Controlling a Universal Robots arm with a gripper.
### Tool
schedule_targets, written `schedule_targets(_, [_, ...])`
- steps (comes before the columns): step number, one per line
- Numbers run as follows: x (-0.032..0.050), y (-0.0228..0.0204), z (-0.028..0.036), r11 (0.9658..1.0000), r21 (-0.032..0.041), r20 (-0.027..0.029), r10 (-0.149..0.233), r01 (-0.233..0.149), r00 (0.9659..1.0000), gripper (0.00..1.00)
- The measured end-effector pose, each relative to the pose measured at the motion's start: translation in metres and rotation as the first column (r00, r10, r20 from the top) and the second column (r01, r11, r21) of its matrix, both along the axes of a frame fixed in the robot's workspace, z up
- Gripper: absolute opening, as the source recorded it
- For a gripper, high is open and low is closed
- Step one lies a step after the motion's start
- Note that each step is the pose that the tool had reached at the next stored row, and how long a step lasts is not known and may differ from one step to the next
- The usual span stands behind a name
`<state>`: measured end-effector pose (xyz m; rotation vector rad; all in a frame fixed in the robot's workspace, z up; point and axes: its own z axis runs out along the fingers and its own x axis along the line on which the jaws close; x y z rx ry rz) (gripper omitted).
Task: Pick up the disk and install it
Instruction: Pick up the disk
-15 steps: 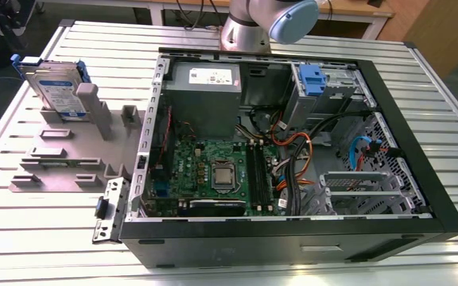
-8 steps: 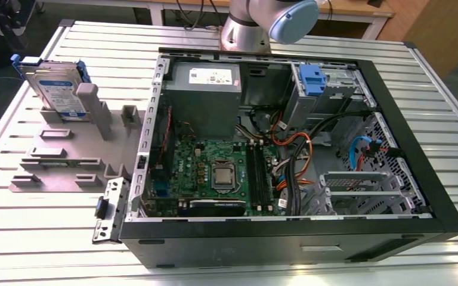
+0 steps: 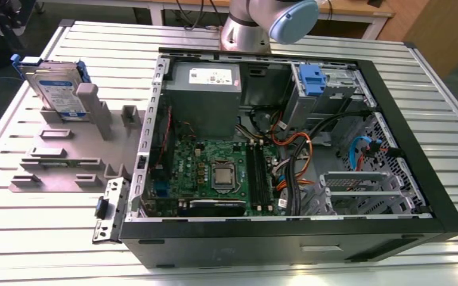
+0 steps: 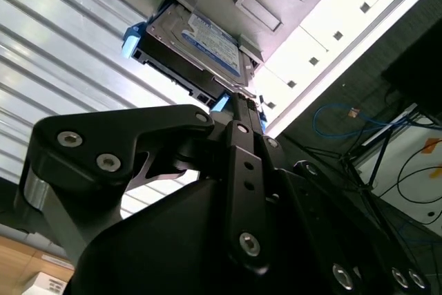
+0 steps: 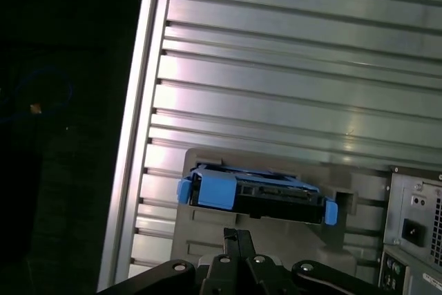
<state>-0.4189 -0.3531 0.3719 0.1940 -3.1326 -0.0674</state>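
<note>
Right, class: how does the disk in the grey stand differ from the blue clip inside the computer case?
The disk stands on edge in the grey stand outside the computer case; the blue clip sits inside it. The disk carries a labelled silver drive; the clip looks empty. Both show blue plastic.

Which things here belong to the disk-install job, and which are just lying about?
Job:
- the disk, standing in the grey holder
- the gripper, close to the disk
- the open computer case, probably where the disk goes

Lying about:
- blue clip inside the case
- grey power supply box
- motherboard
- slatted table
</note>
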Motion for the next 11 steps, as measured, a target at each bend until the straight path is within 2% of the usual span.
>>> schedule_targets(11, [0.0000,0.0000,0.0000,0.9990,0.0000,0.0001,0.045,-0.045,0.9990,0.11])
